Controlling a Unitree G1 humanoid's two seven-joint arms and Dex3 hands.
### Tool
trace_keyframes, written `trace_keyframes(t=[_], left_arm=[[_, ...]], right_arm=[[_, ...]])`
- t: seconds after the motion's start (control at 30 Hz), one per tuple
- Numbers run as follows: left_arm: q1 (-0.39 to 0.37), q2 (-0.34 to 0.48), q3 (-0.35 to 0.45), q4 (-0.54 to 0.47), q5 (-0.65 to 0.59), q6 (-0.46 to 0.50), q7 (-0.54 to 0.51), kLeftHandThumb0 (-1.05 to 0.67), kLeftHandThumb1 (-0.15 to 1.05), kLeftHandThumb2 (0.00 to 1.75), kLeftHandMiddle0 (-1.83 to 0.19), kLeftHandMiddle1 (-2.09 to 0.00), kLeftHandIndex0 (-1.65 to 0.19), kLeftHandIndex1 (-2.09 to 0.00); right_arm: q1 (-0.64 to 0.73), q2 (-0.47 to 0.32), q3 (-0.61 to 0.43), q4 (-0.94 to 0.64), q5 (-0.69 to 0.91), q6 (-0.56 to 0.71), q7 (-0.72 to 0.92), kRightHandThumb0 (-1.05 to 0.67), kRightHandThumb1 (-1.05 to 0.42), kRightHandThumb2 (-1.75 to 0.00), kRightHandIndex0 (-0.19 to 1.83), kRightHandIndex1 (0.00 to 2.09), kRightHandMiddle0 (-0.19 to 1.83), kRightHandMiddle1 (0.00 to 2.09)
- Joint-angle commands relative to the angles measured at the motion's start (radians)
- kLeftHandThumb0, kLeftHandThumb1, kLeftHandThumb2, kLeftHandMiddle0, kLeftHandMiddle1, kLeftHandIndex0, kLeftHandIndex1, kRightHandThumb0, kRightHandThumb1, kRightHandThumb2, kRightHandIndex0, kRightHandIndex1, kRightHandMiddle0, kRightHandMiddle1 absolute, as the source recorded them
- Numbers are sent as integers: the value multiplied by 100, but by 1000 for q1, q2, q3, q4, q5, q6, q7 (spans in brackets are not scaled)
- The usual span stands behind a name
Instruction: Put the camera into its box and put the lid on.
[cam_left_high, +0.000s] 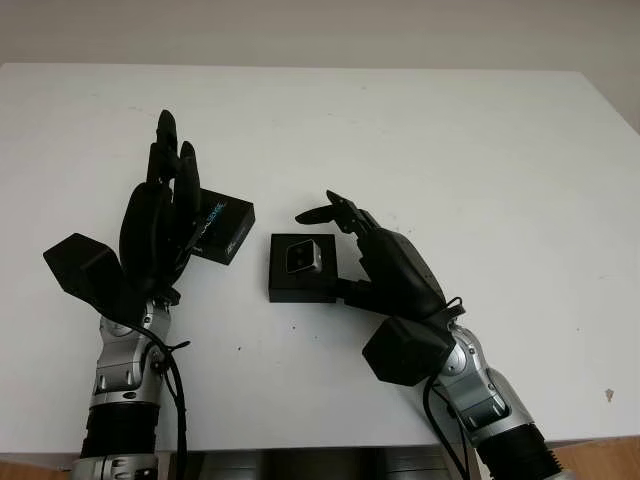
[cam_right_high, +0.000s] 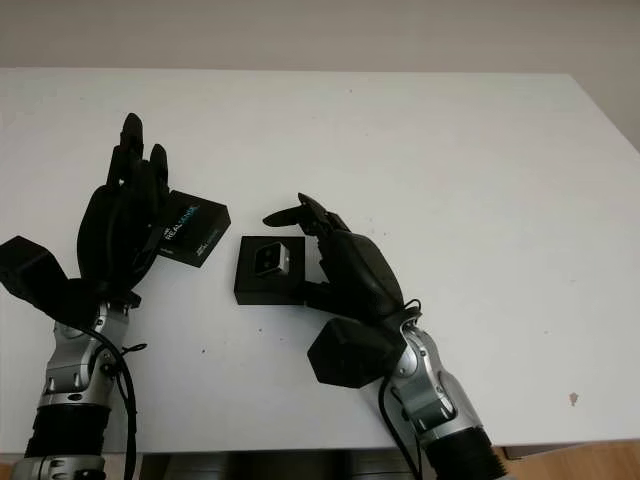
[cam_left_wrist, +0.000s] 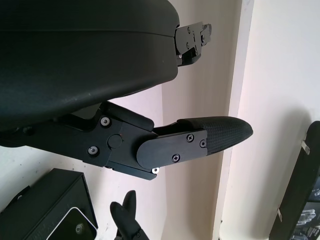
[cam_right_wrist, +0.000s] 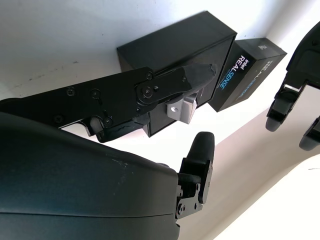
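Observation:
A black box (cam_left_high: 284, 291) lies open near the middle of the white table (cam_left_high: 480, 170). The silver camera (cam_left_high: 303, 258) sits inside it, lens face up. My right hand (cam_left_high: 335, 215) is at the box's right side, open, with one finger reaching over the box's far edge; in the right wrist view the thumb crosses in front of the camera (cam_right_wrist: 181, 108). The black lid (cam_left_high: 225, 228), printed with blue lettering, lies flat just left of the box. My left hand (cam_left_high: 172, 165) hovers above the table by the lid's left side, open and holding nothing.
The table's front edge (cam_left_high: 300, 447) runs close below both forearms. A pale wall rises behind the far edge. Bare tabletop stretches to the right and behind the box.

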Motion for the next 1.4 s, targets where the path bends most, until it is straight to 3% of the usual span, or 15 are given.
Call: trace_keyframes(t=[0.0,1.0,1.37], left_arm=[[12,3,-3,-18,5,-4,0,-73,105,56,19,0,19,0],[16,4,-5,-29,0,8,-6,-74,105,56,19,0,19,0],[14,6,-3,-24,2,0,-8,-74,105,56,19,0,19,0]], right_arm=[[-15,6,6,9,-12,4,-20,-49,-98,-5,17,20,9,116],[-45,-33,49,43,-148,47,-86,-53,-98,-6,20,17,10,118],[-7,-35,87,-116,-330,241,-101,-43,-99,-5,35,27,34,150]])
